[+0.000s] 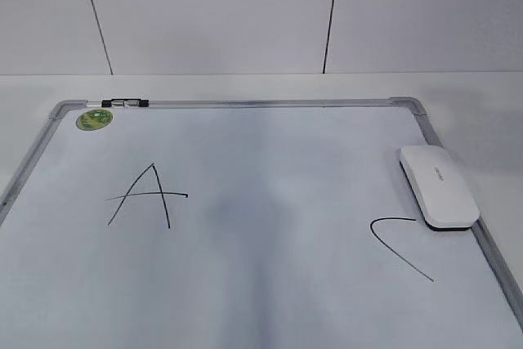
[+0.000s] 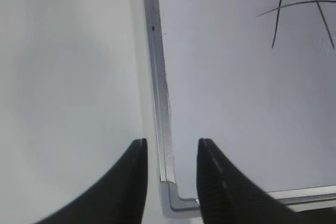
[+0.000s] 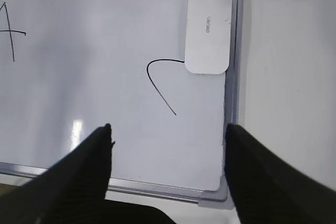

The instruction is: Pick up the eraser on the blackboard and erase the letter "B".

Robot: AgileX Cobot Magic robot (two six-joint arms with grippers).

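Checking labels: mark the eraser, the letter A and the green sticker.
eraser [image 1: 437, 185], exterior view, middle of its white top.
letter A [image 1: 161, 194], exterior view, on its crossbar.
green sticker [image 1: 95, 119], exterior view, its centre.

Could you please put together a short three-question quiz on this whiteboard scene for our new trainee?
1. True or false: the eraser lies on the blackboard beside its right frame.
2. Which letters show on the board? (a) A and C (b) A, B and C (c) only B
3. What is each tool doing?

Key
1. False.
2. (a): the A and the C; no B shows.
3. The left tool and right tool are both open, holding nothing.
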